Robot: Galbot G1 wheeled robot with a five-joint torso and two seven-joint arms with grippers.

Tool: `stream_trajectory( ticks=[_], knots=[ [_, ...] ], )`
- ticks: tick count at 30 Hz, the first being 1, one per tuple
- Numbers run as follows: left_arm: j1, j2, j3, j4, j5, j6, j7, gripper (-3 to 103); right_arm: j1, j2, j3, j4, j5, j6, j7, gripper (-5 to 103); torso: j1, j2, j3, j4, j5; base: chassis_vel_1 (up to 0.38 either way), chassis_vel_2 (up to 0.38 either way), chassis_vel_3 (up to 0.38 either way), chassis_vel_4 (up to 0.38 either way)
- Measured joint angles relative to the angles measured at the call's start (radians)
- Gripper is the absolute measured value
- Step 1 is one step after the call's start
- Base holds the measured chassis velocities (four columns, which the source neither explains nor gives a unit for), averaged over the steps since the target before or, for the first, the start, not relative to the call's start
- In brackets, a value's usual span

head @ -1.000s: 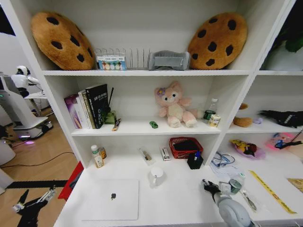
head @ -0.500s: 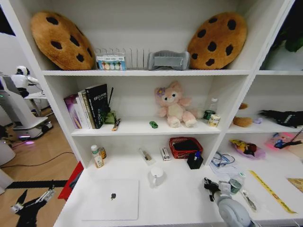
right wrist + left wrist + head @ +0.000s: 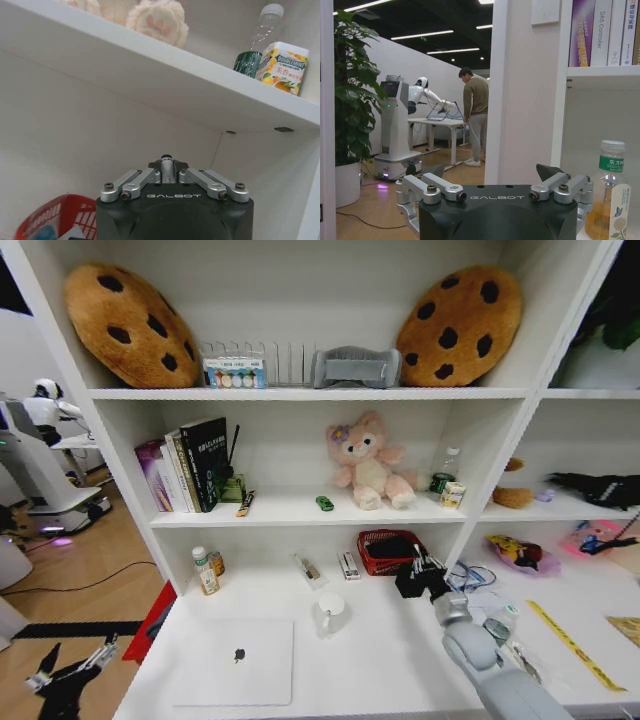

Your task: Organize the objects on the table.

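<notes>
A silver laptop (image 3: pixel 236 663) is lying closed on the near left of the white table (image 3: pixel 380 660), with a white mug (image 3: pixel 329 613) standing just beyond its far right corner. The left claw (image 3: pixel 70 670) is hanging low beside the table's left edge, over the wooden floor, and its fingers are standing spread open. The right arm is reaching forward from the near right, and the right claw (image 3: pixel 424 570) is sitting near the back of the table, between a red basket (image 3: pixel 392 552) and a tangle of cable; its fingers are nearly closed. Farther back, on the middle shelf (image 3: pixel 290 512), a tiny green toy car (image 3: pixel 324 503) is resting just left of a pink plush toy (image 3: pixel 367 460).
</notes>
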Motion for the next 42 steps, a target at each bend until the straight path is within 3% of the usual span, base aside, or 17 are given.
stream_trajectory(
  ticks=[9, 23, 25, 31, 37, 42],
  knots=[
    [-0.008, 0.006, -0.001, -0.007, -0.001, 0.010, -0.007, 100, 0.098, -0.014, -0.045, -0.121, 0.023, 0.009, -0.008, 11, 0.000, 0.000, 0.000, -0.0003, -0.0001, 0.000, 0.000, 0.000, 0.000],
    [-0.025, 0.022, 0.003, 0.001, -0.003, 0.014, -0.015, 100, 0.089, 0.019, -0.063, -0.160, 0.019, 0.024, -0.017, 8, 0.000, 0.000, 0.000, -0.0003, -0.0001, 0.000, 0.000, 0.000, 0.000],
    [-0.027, 0.023, 0.003, 0.003, -0.004, 0.014, -0.015, 100, 0.085, 0.020, -0.063, -0.157, 0.020, 0.023, -0.017, 12, 0.000, 0.000, 0.000, -0.0003, -0.0001, 0.000, 0.000, 0.000, 0.000],
    [-0.038, 0.025, 0.010, 0.014, -0.009, 0.015, -0.016, 100, 0.057, 0.016, -0.046, -0.131, 0.048, 0.014, -0.015, 38, 0.000, 0.000, 0.000, -0.0003, -0.0001, 0.000, 0.000, 0.000, 0.000],
    [-0.043, 0.028, 0.014, 0.018, -0.009, 0.016, -0.017, 100, 0.028, 0.007, -0.024, -0.094, 0.068, 0.007, -0.006, 55, 0.000, 0.000, 0.000, -0.0003, -0.0001, 0.000, 0.000, 0.000, 0.000],
    [-0.043, 0.032, 0.011, 0.020, -0.007, 0.016, -0.017, 100, -0.069, -0.008, 0.010, 0.047, 0.095, -0.024, 0.001, 77, 0.000, 0.000, 0.000, -0.0002, -0.0002, 0.000, 0.000, 0.000, 0.000]
  ],
)
